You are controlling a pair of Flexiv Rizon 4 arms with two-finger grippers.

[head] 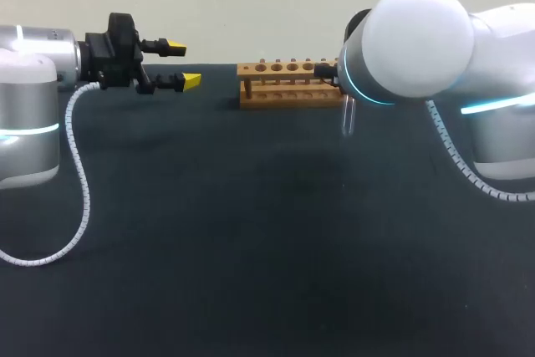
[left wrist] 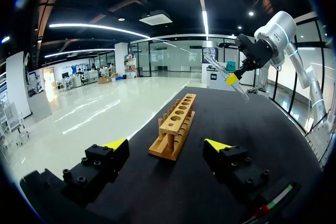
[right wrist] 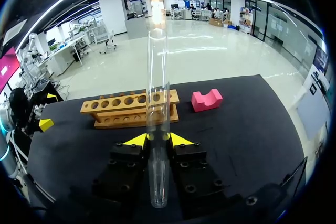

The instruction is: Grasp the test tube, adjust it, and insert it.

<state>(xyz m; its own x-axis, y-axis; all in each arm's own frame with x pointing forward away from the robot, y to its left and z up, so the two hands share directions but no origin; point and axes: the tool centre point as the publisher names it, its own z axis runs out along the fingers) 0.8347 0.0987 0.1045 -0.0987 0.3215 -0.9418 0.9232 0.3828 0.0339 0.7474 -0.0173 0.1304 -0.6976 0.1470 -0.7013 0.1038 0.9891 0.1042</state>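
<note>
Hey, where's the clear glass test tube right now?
The clear glass test tube is clamped between the right gripper's yellow tips, held in the air by the right end of the light wooden tube rack in the head view.

In the head view the bulky joint of the right arm [head: 418, 39] covers its own fingers [right wrist: 181, 140], the upper part of the test tube [head: 349, 119] and the right end of the wooden rack [head: 284, 81]. The pink block [right wrist: 206, 99], plain from the right wrist, is hidden behind that arm too.
</note>
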